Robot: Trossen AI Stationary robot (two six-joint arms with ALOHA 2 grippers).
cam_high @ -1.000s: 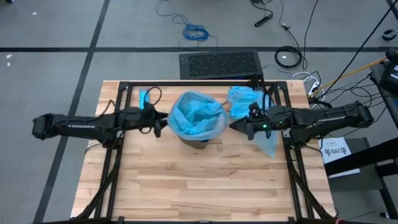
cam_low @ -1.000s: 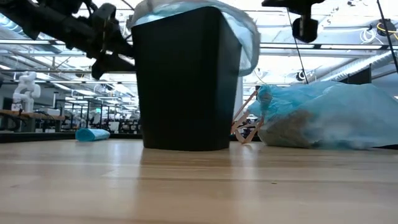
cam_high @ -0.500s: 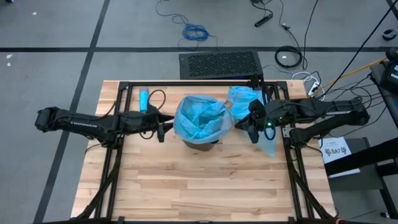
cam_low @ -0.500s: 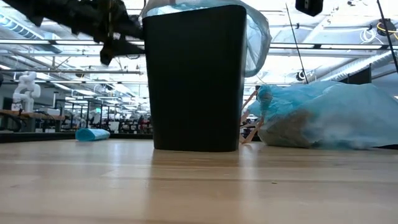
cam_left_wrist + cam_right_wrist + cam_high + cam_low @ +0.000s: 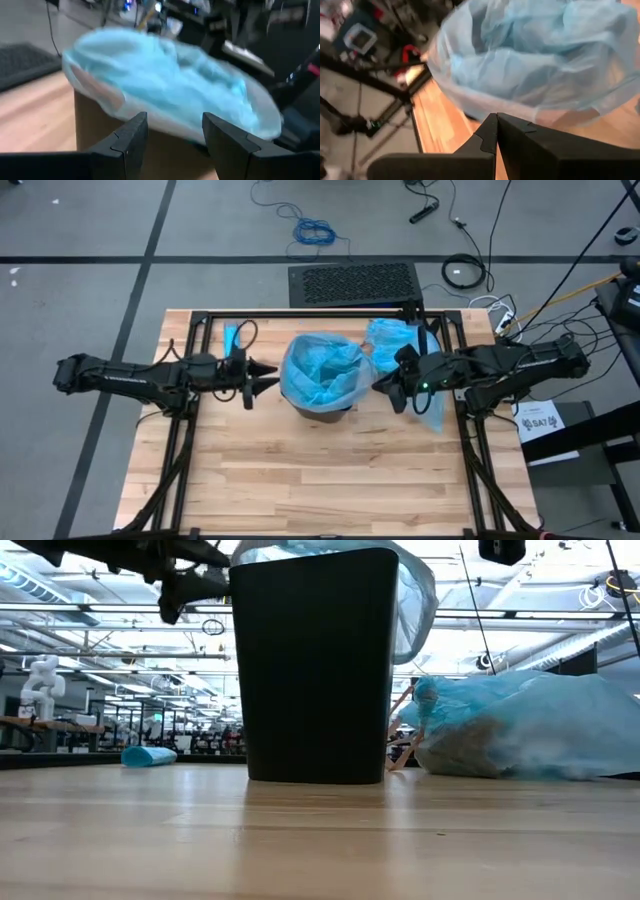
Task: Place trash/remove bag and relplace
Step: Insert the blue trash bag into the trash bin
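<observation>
Left end effector (image 5: 266, 370): yours sits with its fingers spread apart, holding nothing, just off the left side of the bin (image 5: 315, 665), level with the rim.
Right end effector (image 5: 385, 387): fingers pressed together, nothing between them, just off the bin's right side.
Liner (image 5: 322, 370): fresh blue bag draped over the bin rim, mid tabletop (image 5: 300, 480) toward the far edge.
Full bag (image 5: 520, 730): lying near the far right corner; you can make out the trash inside it.
Handling: that liner's thin, floppy and slippery, weighs next to nothing. Pinch the loose film at the rim, I'd say.
Changed: since a second ago the bin slid a bit right, and your left end effector moved up.
</observation>
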